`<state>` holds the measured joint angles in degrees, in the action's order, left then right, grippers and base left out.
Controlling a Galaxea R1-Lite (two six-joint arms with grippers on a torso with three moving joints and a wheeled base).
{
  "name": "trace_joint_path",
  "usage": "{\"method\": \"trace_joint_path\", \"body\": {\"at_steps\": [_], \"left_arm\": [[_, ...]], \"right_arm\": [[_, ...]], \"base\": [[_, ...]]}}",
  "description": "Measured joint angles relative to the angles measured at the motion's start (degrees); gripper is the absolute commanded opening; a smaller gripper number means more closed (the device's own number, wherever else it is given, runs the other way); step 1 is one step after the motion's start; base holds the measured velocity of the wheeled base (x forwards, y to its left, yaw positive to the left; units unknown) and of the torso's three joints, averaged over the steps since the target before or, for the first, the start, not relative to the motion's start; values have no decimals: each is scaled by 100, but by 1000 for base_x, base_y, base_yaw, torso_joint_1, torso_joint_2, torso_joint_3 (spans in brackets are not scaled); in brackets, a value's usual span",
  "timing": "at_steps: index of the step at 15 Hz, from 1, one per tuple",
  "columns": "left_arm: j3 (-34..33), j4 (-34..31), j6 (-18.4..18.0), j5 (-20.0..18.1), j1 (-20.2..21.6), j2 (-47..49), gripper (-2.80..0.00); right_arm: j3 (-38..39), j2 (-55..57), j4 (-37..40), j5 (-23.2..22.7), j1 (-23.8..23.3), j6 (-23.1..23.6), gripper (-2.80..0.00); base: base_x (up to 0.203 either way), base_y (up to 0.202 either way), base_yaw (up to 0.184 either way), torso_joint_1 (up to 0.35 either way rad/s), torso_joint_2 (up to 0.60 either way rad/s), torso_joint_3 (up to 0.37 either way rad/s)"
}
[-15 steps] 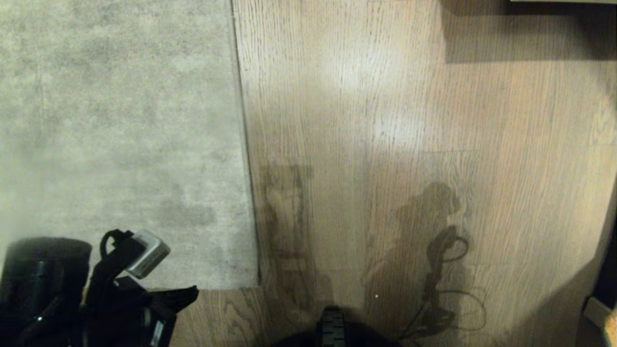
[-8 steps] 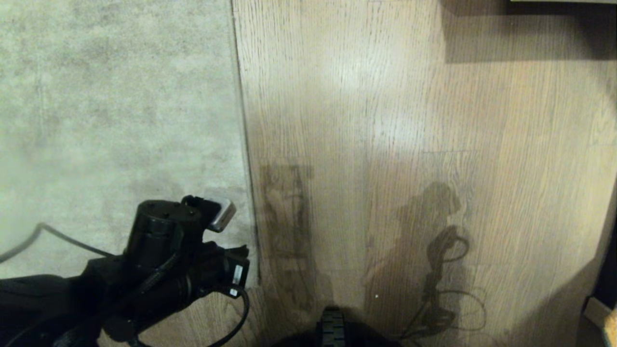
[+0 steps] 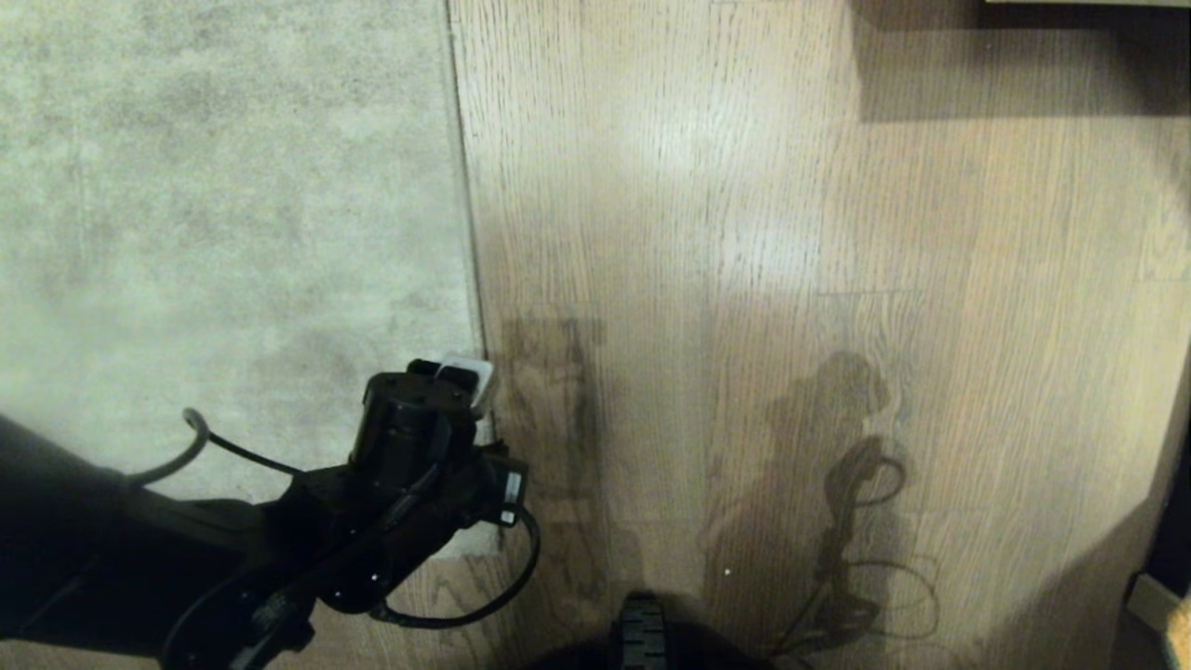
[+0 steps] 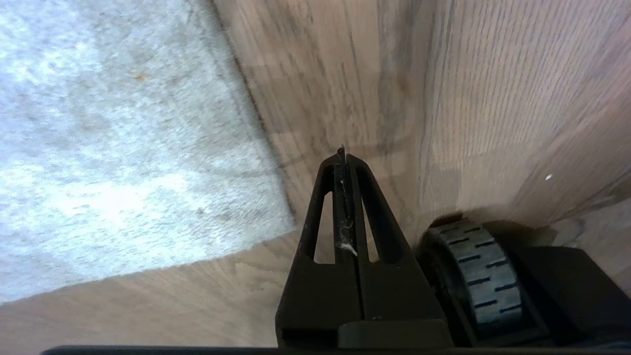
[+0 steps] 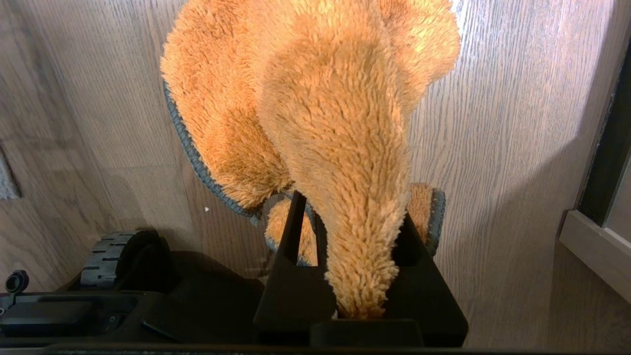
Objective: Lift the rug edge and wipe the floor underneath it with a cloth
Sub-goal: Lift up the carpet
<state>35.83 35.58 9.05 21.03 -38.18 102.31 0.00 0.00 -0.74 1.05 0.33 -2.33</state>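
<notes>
The pale grey rug (image 3: 233, 233) covers the left side, and its straight rug edge (image 3: 470, 261) runs away from me beside the wood-grain floor (image 3: 791, 233). My left arm (image 3: 409, 447) reaches in from the lower left and hangs over the rug's near corner. In the left wrist view the left gripper (image 4: 341, 154) is shut and empty, apart from a wisp of lint. It hangs over bare floor just off the rug corner (image 4: 288, 224). My right gripper (image 5: 352, 202) is shut on the fuzzy orange cloth (image 5: 315, 98), which hangs above the floor.
My base's ribbed wheel (image 4: 473, 276) sits close beside the left gripper and also shows at the bottom of the head view, wheel (image 3: 640, 633). Dark furniture (image 3: 1023, 56) stands at the far right. A pale ledge (image 5: 599, 249) borders the floor on the right.
My left arm has swung from the lower left corner forward and to the right, across the rug's near corner to its edge. The rug lies flat as before.
</notes>
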Motion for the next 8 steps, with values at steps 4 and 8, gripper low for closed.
{"method": "trace_joint_path", "body": {"at_steps": [4,8], "left_arm": [[207,-4,90,73,73,254,-280],[413,69,164,291,106,555,0]], "right_arm": [[0,0,0,0,0,1,-280],[0,0,-2,-2,0,1,-280]], "base": [[0,0,0,0,0,0],[0,0,0,0,0,0]]}}
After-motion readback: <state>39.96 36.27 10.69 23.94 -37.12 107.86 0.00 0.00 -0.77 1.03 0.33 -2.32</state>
